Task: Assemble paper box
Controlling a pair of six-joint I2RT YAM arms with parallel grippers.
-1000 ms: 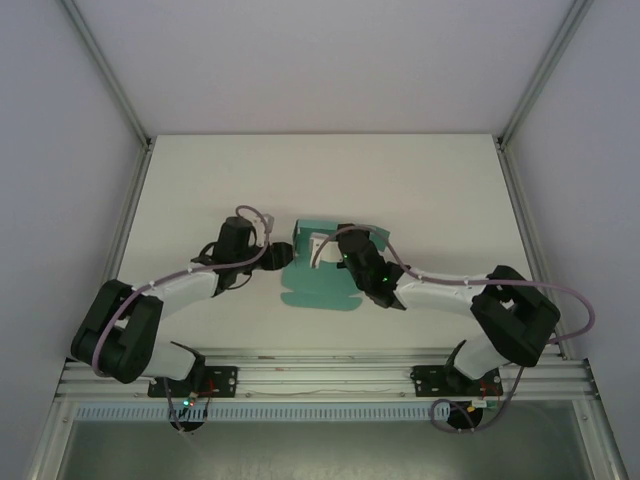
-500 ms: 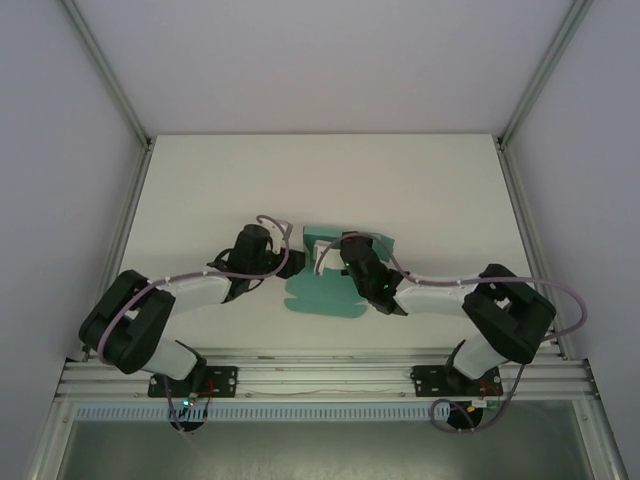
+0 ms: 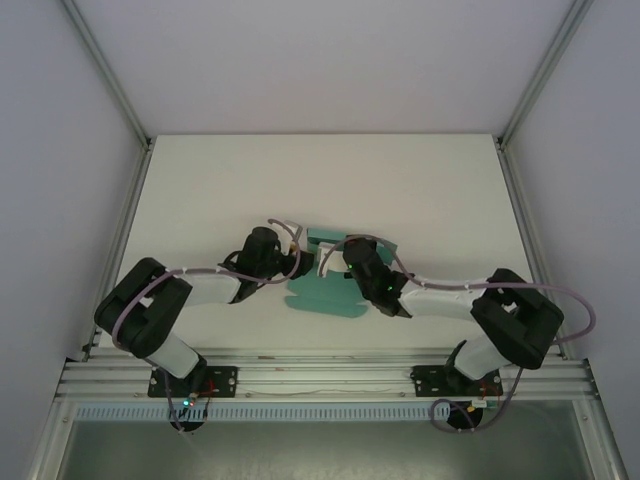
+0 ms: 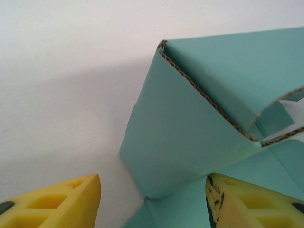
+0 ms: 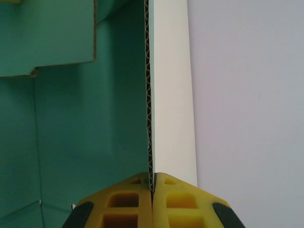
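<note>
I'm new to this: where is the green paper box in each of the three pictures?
Top external: the paper box lies mid-table, between the two arms' tips.
Left wrist: right side, a folded corner facing the camera.
Right wrist: left half, one panel's edge pinched by the right gripper.
Shared landmark: the white table beneath it.

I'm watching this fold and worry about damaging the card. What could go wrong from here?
The right claw is clamped on one panel of the paper box by its thin edge; a hard pull could bend or tear it.
The open left claw has a raised, half-folded corner between its fingers; closing off-line might crush it.
</note>
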